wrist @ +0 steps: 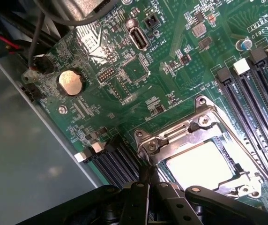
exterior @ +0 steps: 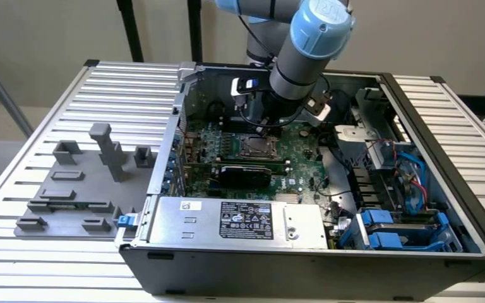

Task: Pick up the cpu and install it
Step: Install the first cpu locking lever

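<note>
While the black two-fingered gripper [wrist: 149,180] stands over the green motherboard, its fingers are pressed together at the tips with nothing between them, and those tips sit at the corner of the silver metal socket frame [wrist: 181,136]. Inside that frame lies the cpu [wrist: 200,163], a small flat square chip with a silvery-white metal top; it rests flat in the socket opening, just beside the closed fingertips and apart from them. Black memory slots [wrist: 253,98] run in parallel rows on one side of the socket, and a second set of black slots [wrist: 117,161] lies on the other side, near the fingers. Further out on the green motherboard [wrist: 171,51] are a round silver coin-cell battery [wrist: 71,83] and a small upright metal connector [wrist: 139,38]. In the exterior view, the gripper [exterior: 264,129] hangs from the grey and light-blue robot arm [exterior: 310,44] directly above the socket area [exterior: 255,146] inside the open black computer case [exterior: 310,259]. A silver power supply box [exterior: 242,219] occupies the near part of the case. On the slatted aluminium table [exterior: 133,82], at the exterior view's left, stand grey plastic fixture blocks [exterior: 83,183].
</note>
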Motion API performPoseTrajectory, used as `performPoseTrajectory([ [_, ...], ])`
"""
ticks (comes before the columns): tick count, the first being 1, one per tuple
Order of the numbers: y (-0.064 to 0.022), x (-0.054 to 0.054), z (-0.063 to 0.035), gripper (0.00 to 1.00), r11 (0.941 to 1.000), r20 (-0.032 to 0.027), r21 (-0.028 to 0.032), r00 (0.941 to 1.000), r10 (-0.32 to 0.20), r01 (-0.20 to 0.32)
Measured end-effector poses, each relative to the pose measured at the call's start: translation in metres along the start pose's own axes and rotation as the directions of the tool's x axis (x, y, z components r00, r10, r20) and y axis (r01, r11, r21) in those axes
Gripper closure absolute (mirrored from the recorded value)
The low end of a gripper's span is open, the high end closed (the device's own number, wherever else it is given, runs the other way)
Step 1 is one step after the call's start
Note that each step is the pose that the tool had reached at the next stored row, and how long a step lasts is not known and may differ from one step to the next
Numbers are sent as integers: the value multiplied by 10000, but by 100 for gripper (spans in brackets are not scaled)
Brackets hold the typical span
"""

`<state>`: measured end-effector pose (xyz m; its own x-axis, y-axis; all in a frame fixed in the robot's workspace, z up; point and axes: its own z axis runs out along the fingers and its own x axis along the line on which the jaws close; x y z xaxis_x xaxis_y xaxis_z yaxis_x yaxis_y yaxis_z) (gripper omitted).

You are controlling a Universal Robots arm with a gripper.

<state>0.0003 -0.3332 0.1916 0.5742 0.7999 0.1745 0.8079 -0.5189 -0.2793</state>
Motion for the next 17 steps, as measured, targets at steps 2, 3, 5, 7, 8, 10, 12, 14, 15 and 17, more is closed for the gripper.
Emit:
performPoseTrajectory([
  [2,12,-1,-3,88,10000,-22,39,10000,1,-1],
  [3,17,-2,-5,88,10000,-44,62,10000,-2,2],
  [5,28,-6,-9,88,9999,-121,125,9999,-11,13],
  [7,36,-11,-12,88,9998,-201,183,9998,-23,27],
  [8,39,-15,-14,88,9998,-222,197,9997,-26,31],
  [10,47,-24,-17,88,9998,-242,213,9997,-30,35],
  [12,54,-32,-20,88,9997,-262,227,9997,-32,38],
  [14,59,-38,-20,88,9996,-340,282,9994,-43,53],
  [15,63,-41,-19,88,9995,-374,306,9993,-48,60],
  [17,66,-44,-12,88,9994,-410,330,9991,-53,66],
])
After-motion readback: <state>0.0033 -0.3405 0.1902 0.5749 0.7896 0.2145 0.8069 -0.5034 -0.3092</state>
